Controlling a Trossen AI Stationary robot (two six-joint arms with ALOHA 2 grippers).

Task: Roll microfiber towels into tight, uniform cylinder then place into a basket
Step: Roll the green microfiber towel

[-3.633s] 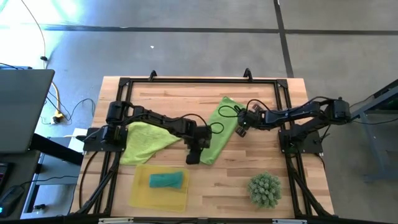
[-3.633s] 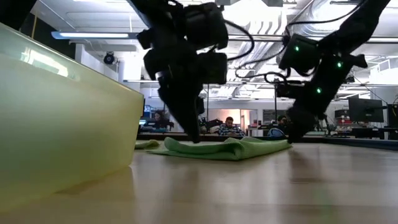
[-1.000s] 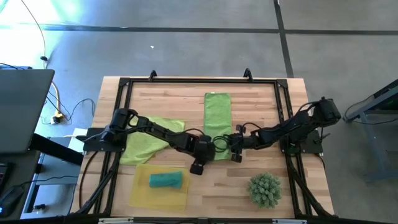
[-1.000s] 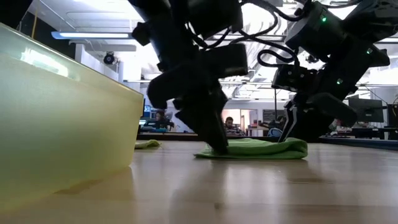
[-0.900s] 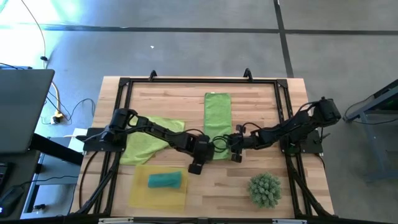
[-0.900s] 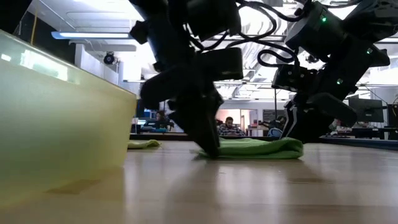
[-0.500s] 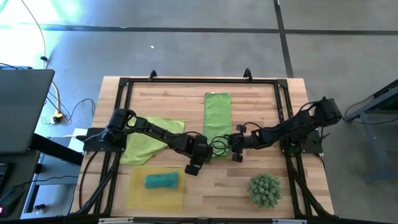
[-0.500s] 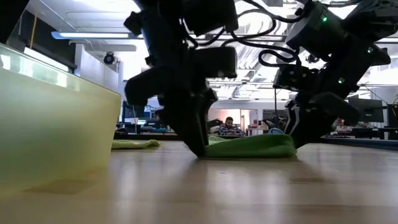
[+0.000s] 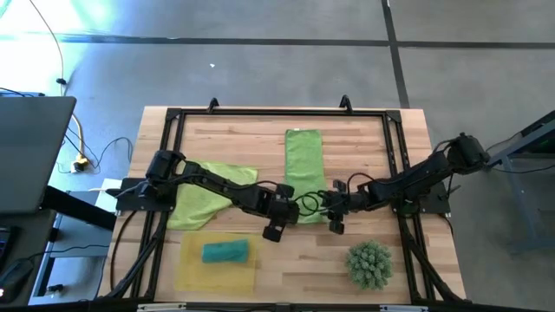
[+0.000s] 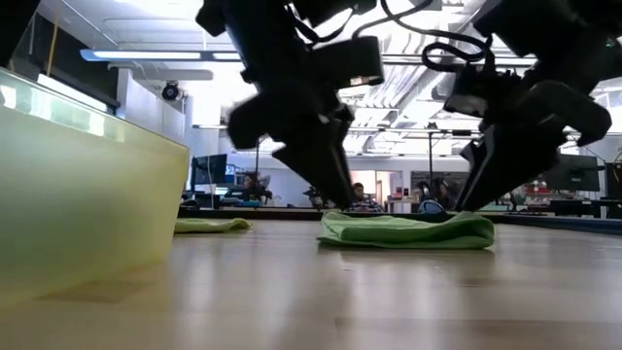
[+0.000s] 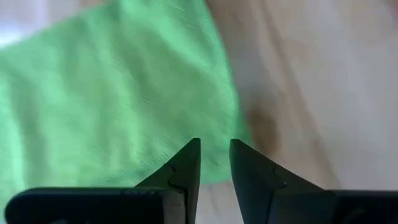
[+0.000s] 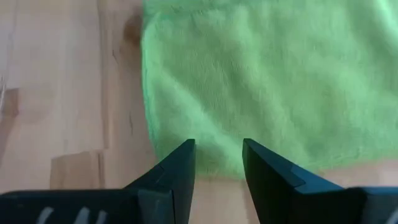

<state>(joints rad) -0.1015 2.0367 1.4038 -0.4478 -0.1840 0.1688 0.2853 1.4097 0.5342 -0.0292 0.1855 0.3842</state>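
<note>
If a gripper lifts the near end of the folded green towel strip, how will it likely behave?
The folded green towel lies limp and flat with a soft rounded edge, so it would probably droop and unfold. Its fuzzy pile suggests it grips the wooden tabletop rather than sliding freely.

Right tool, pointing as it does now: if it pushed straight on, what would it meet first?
Most likely the near end of the folded green towel. The right tool is open and empty, its fingers aimed at the towel's edge, with bare wooden table beside it. How far above the cloth it hangs is unclear.

The wooden desk (image 9: 243,139) carries a folded green towel (image 9: 303,160) and a spread towel (image 9: 201,192). The yellow basket (image 9: 192,267) and a spiky plant (image 9: 369,263) sit nearer its front.
</note>
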